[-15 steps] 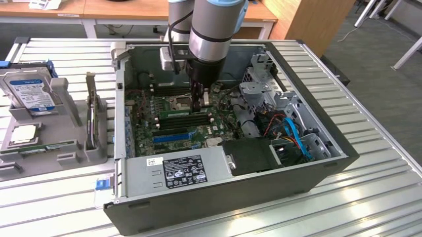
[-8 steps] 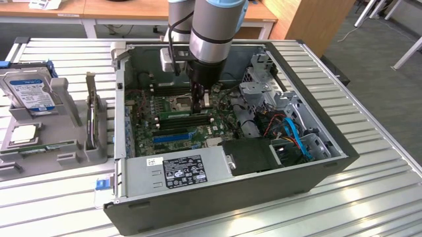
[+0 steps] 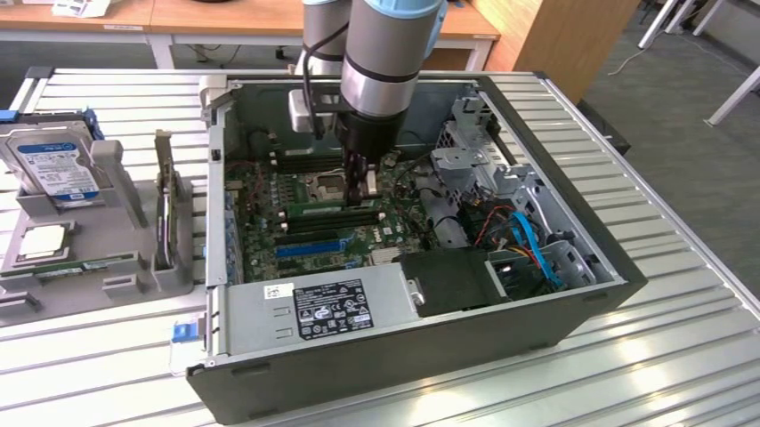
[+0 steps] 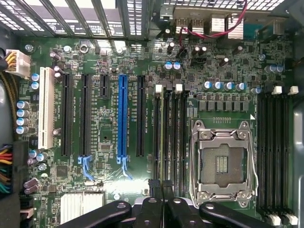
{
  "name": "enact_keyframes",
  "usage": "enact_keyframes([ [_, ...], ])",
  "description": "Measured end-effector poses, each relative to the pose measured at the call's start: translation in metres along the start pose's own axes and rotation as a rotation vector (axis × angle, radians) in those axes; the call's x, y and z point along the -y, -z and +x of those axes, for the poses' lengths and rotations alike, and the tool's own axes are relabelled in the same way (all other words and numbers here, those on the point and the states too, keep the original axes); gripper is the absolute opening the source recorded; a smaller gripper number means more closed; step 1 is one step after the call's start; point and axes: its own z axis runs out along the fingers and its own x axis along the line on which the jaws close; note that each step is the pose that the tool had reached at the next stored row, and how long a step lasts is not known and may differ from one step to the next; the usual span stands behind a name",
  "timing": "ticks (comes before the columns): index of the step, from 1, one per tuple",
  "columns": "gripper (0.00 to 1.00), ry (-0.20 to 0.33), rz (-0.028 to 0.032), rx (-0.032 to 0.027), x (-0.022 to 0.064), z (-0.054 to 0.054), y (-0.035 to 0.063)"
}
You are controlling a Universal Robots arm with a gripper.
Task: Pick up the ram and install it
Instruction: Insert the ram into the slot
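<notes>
While the arm reaches down into the open computer case point(image 3: 392, 374), the gripper point(image 3: 362, 189) stands just beside the processor socket point(image 3: 327, 185). Its black fingers point(image 4: 153, 190) are drawn together over the bank of memory slots point(image 4: 175, 137) next to that socket. The ram point(image 3: 334, 207), a thin green stick, lies along one of those slots, between the socket and the expansion slots point(image 3: 311, 247) and right under the fingertips. Whether the fingers pinch its top edge or merely bear on it cannot be told. Farther from the socket, beyond the expansion slots, sits the grey power supply point(image 3: 320, 307).

Seating the stick well probably depends on keeping it upright and square to its slot, with the notch matched and the end clips free to close. The push should go straight down and be spread along the stick's length. Pressure at one end alone could leave the other end standing proud or strain the board beside the socket.
</notes>
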Motion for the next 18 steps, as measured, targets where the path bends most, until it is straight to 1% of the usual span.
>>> enact_keyframes([
  [6,0.11,-0.005,0.0004,0.0002,0.0002,0.0006,-0.0058],
  [18,0.11,-0.007,0.0005,0.0002,0.0002,0.0003,-0.0072],
])
